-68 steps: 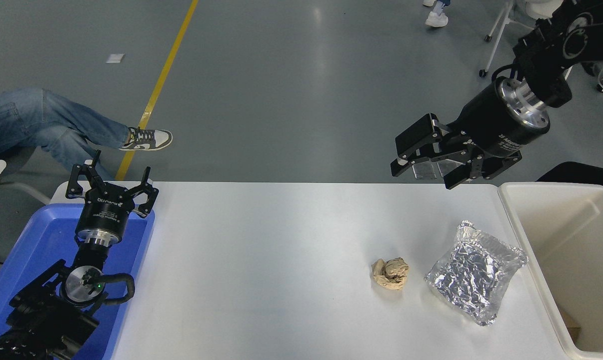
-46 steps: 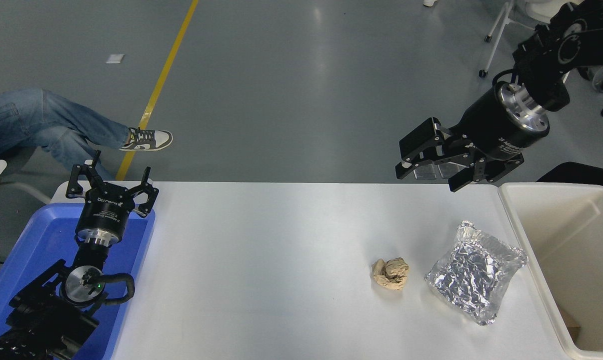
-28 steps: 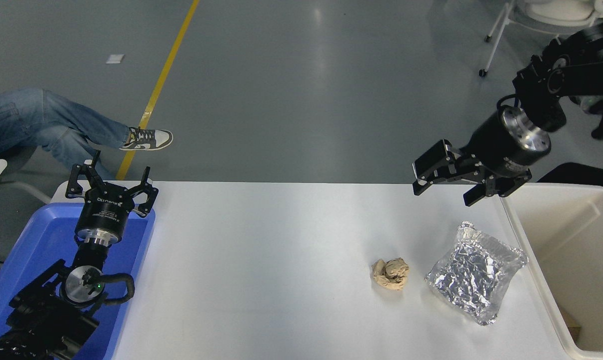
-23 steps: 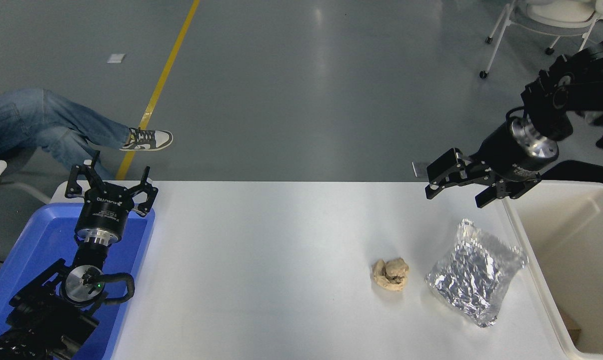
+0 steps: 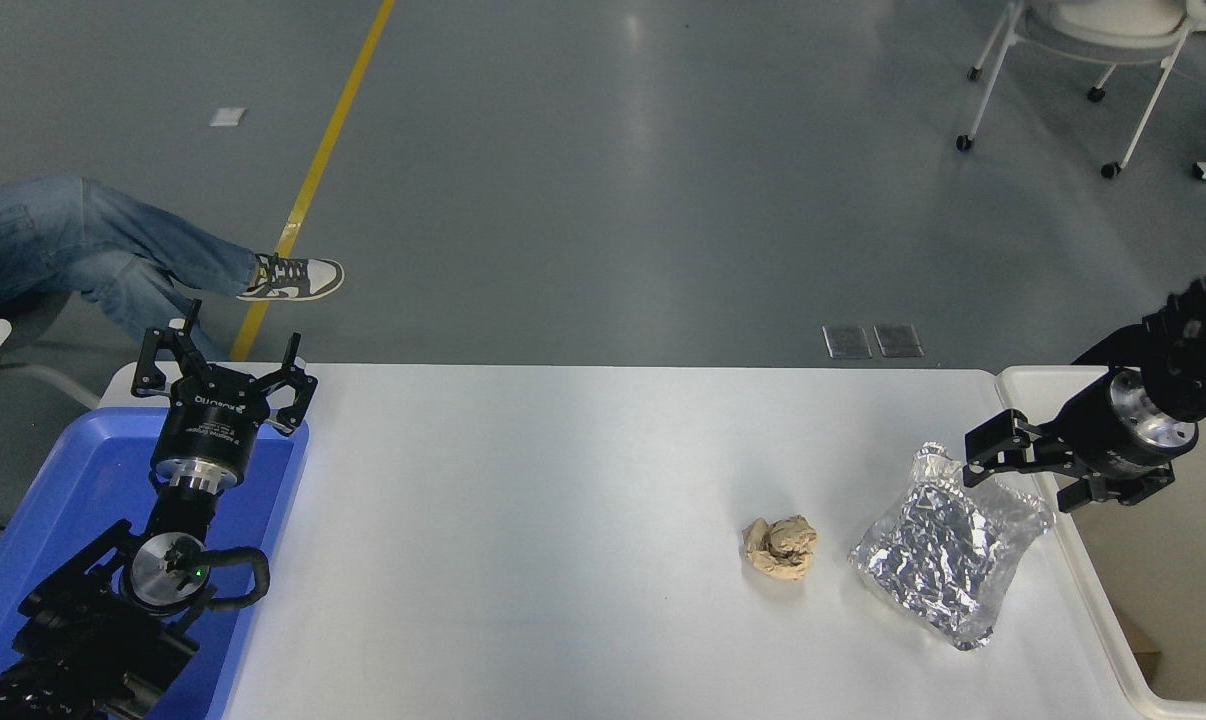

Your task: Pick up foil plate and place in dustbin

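Note:
The foil plate (image 5: pixel 948 548) lies creased and shiny on the white table (image 5: pixel 563 520), near its right end. The cream-white dustbin (image 5: pixel 1025 388) stands just right of it at the table's right edge. My right gripper (image 5: pixel 1017 486) comes in from the right over the bin's far-left rim. It is open, over the plate's far right corner, holding nothing. I cannot tell whether it touches the foil. My left gripper (image 5: pixel 225 372) is parked at the lower left, open and empty.
A small tan paper wad (image 5: pixel 781 547) lies just left of the foil plate. A shallow blue tray (image 5: pixel 73 480) sits under the left arm. A person's jeans-clad legs (image 5: pixel 113 250) show at the far left. A chair (image 5: pixel 1083 60) stands at the top right.
My right gripper has come down and to the right, from high above the table's far edge to over the foil plate's far right corner. The plate, wad and left arm have not moved.

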### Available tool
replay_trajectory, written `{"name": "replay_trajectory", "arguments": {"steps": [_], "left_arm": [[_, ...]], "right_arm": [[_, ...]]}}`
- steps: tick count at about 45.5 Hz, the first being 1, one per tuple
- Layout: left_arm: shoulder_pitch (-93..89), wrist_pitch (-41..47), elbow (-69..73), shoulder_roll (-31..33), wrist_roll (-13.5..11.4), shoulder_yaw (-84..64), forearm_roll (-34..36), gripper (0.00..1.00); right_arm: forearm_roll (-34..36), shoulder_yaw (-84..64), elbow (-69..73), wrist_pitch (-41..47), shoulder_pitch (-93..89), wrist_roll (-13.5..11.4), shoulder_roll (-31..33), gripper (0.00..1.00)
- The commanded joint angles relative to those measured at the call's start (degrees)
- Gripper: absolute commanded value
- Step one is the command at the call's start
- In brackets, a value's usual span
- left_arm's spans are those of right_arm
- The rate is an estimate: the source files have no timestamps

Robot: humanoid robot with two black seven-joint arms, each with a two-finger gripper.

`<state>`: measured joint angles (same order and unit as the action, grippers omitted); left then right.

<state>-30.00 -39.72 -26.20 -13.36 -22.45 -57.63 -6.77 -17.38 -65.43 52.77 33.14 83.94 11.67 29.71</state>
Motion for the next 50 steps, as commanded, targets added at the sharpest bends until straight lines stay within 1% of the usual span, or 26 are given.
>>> {"name": "replay_trajectory", "arguments": {"steps": [1, 6, 10, 14, 16, 17, 19, 21, 22, 23, 28, 29, 32, 33, 50], "left_arm": [[-0.06, -0.01, 0.0, 0.0, -0.05, 0.07, 0.0, 1.0], [0.03, -0.01, 0.0, 0.0, -0.05, -0.02, 0.09, 1.0], [0.03, -0.01, 0.0, 0.0, 0.04, -0.02, 0.0, 1.0], [-0.06, -0.01, 0.0, 0.0, -0.05, -0.02, 0.0, 1.0], [-0.06, -0.01, 0.0, 0.0, -0.05, 0.07, 0.0, 1.0], [0.03, -0.01, 0.0, 0.0, -0.05, -0.02, 0.0, 1.0], [-0.06, -0.01, 0.0, 0.0, 0.04, -0.02, 0.0, 1.0], [-0.06, -0.01, 0.0, 0.0, 0.04, -0.02, 0.0, 1.0], [-0.06, -0.01, 0.0, 0.0, 0.04, -0.02, 0.0, 1.0], [0.03, -0.01, 0.0, 0.0, -0.05, -0.02, 0.0, 1.0], [-0.06, -0.01, 0.0, 0.0, -0.05, -0.02, 0.0, 1.0], [0.03, -0.01, 0.0, 0.0, -0.05, 0.07, 0.0, 1.0], [0.03, -0.01, 0.0, 0.0, -0.05, -0.02, 0.0, 1.0], [0.03, -0.01, 0.0, 0.0, 0.04, 0.07, 0.0, 1.0], [0.03, -0.01, -0.08, 0.0, 0.04, 0.07, 0.0, 1.0]], "right_arm": [[0.41, 5.22, -3.73, -2.2, -8.43, -1.91, 0.18, 1.0], [0.59, 8.04, -5.57, -2.91, -11.51, -2.79, -0.26, 1.0], [0.59, 9.09, -7.5, -3.43, -14.14, -2.88, -1.23, 1.0], [0.77, 10.76, -9.09, -5.45, -16.52, -2.97, -1.67, 0.97], [0.85, 11.73, -9.79, -7.12, -18.45, -3.4, -2.63, 0.9], [0.94, 11.99, -10.14, -7.56, -18.98, -3.67, -2.9, 0.85], [0.94, 12.34, -10.58, -8.35, -19.95, -3.93, -3.08, 0.73], [0.86, 12.7, -11.02, -8.88, -20.65, -3.93, -3.25, 0.59], [0.85, 12.79, -11.37, -8.97, -21.0, -4.02, -3.43, 0.55], [0.85, 12.79, -11.81, -9.06, -21.27, -4.02, -3.69, 0.52], [0.94, 13.22, -13.22, -9.06, -22.5, -4.81, -4.74, 0.44], [0.94, 13.49, -13.31, -9.06, -22.76, -4.9, -4.75, 0.38], [0.94, 14.01, -13.66, -9.15, -23.2, -4.9, -4.83, 0.07], [0.94, 14.1, -13.83, -9.23, -23.2, -4.99, -4.83, 0.0], [0.94, 13.49, -14.1, -8.8, -21.54, -4.99, -4.13, 0.0]]}}
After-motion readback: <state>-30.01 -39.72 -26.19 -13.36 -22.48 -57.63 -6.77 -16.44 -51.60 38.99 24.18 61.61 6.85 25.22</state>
